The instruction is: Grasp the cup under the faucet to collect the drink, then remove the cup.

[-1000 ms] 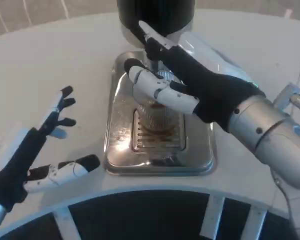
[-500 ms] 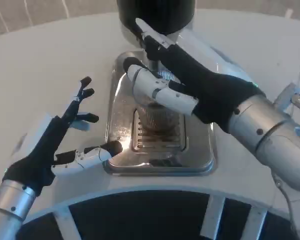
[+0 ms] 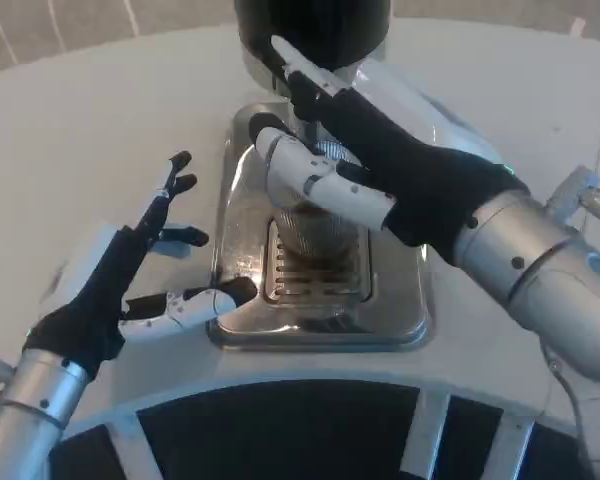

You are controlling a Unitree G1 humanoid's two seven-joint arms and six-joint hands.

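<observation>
At frame centre, the right robot hand hovers open above the ribbed cup standing on the drip tray beneath the dispenser. The left robot hand, fingers spread and empty, hovers lower left above the bench. A hasty lift could spill the drink.

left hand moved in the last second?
Yes. The left hand has moved right and up the picture toward the metal drip tray, its thumb tip now at the tray's left edge. Fingers spread, holding nothing. Tray and cup stayed put.
</observation>
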